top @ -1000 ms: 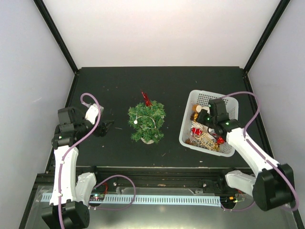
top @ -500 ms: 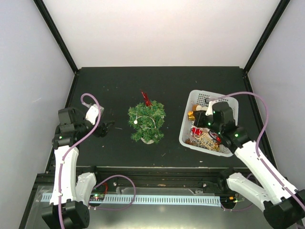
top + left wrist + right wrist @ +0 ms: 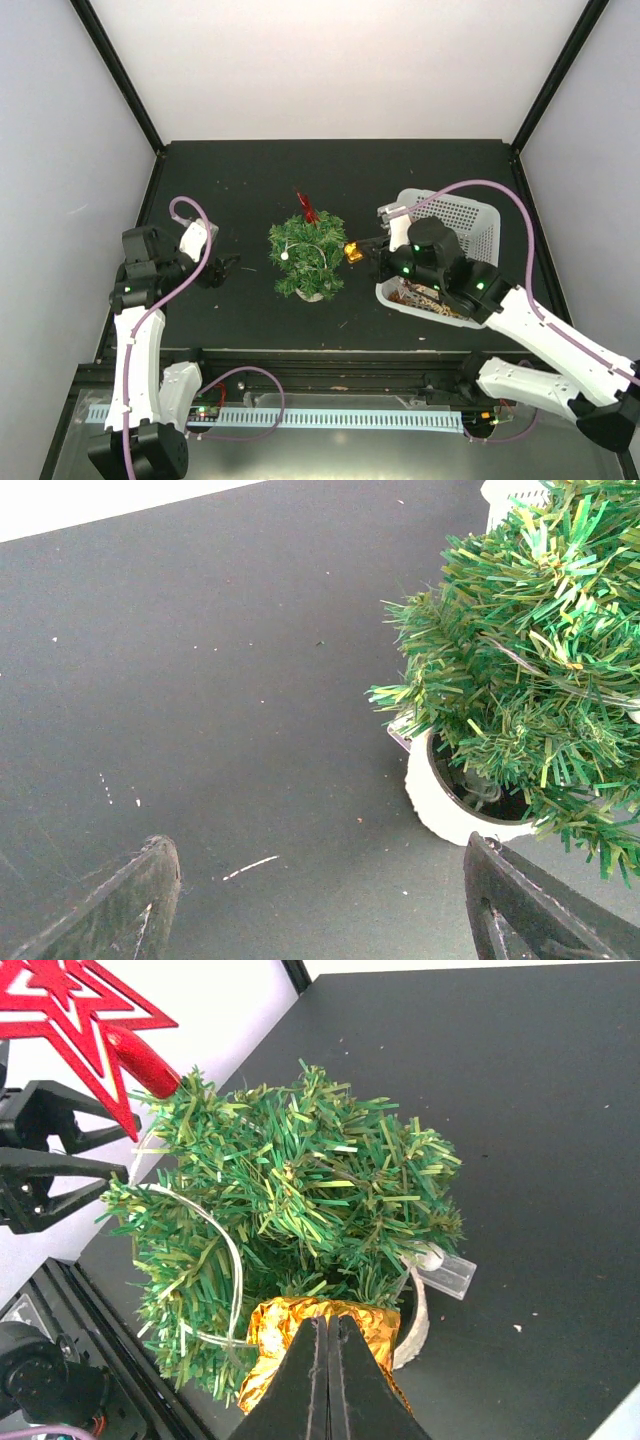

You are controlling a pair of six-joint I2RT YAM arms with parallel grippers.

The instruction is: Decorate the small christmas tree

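— Swung out of the white basket (image 3: 470, 212), the right gripper (image 3: 357, 250) now sits at the right flank of the small christmas tree (image 3: 308, 255). Is it carrying anything?
— Yes. Its jaws are clamped on a gold foil ornament (image 3: 320, 1332) that is just right of the branches.
— And the left gripper (image 3: 226, 266)?
— Unmoved, jaws spread wide and empty, just left of the tree. The tree stands mid-table on its white base, red star (image 3: 306, 208) on top.
— Meaning?
— Picking looks done. Hanging it on a branch likely comes next.
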